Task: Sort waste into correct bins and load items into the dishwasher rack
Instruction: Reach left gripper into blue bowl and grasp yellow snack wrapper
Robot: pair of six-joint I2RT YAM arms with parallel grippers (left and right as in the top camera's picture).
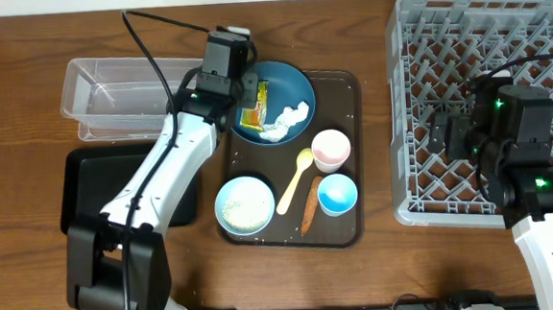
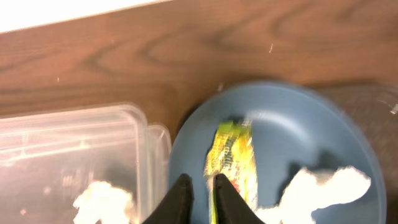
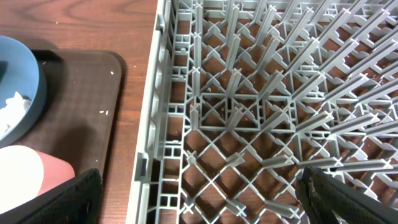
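Observation:
The yellow-green wrapper lies on the dark blue plate beside crumpled white tissue. My left gripper hangs well above the plate's left edge. Its jaws stand a narrow gap apart, and the wrapper lies well below that gap. The clear tub lies just to the left, with a tissue piece inside. My right gripper is wide open above the left edge of the dishwasher rack, with nothing in it.
On the brown serving tray are a pink cup, a blue cup, a light blue bowl holding rice, a pale spoon and an orange stick. The black tray lies under my left arm.

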